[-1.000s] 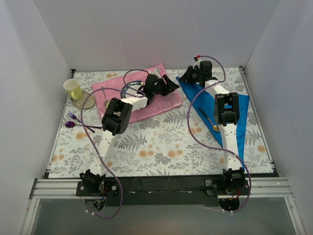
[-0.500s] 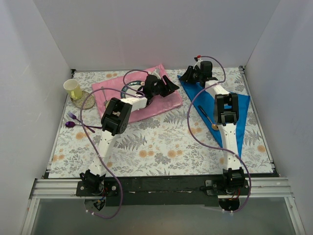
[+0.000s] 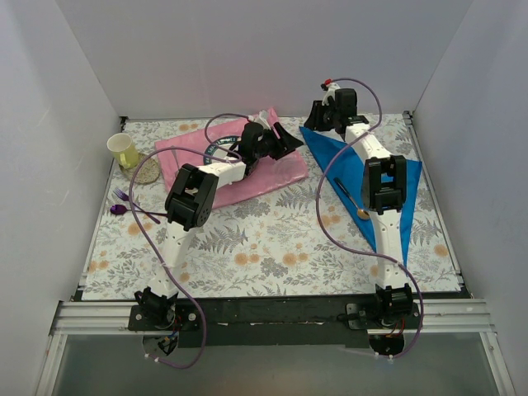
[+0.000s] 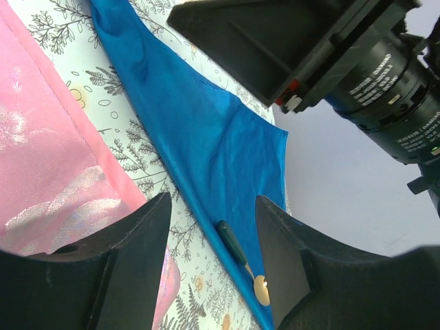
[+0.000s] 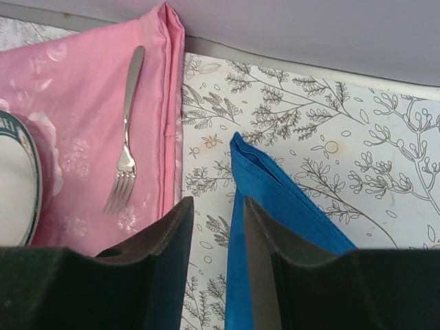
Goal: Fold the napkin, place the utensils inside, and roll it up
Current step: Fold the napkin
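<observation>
Top external: has raised right gripper (image 3: 318, 115) and parted it, empty, off napkin (image 3: 338, 161) far corner. Leaves napkin folded flat just beneath and in front of that gripper, spoon (image 3: 353, 200) along its edge farther to the front. Suggests fold released, rolling next. Keeps left gripper (image 3: 285, 140) apart, empty.

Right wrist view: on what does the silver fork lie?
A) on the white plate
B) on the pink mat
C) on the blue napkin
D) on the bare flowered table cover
B: the silver fork lies wholly on the pink mat, beside the plate and well apart from the blue napkin.
</observation>
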Tool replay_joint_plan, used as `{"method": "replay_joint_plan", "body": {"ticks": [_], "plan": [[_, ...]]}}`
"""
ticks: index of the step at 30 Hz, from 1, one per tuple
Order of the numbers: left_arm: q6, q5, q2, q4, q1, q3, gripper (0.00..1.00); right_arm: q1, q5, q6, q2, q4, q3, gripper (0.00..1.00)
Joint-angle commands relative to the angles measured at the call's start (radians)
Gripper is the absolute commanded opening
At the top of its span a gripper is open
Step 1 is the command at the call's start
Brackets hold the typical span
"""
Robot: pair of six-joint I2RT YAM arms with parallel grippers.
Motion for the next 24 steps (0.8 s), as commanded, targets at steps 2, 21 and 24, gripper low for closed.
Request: {"method": "replay_joint_plan", "body": {"ticks": [2,21,24], "plan": [[-0.008,0.021,-0.094,0.016,0.002,-0.007,0.52,0.028,0.109,-0.114,0.013,-0.087,0.036,0.45],[-0.048,0.044,-0.090,0.045,0.002,-0.012,0.52,0.085,0.312,-0.176,0.099,-0.184,0.090,0.47],[-0.053,0.046,-0.089,0.046,0.002,-0.013,0.52,0.093,0.322,-0.205,0.104,-0.194,0.090,0.40]]}}
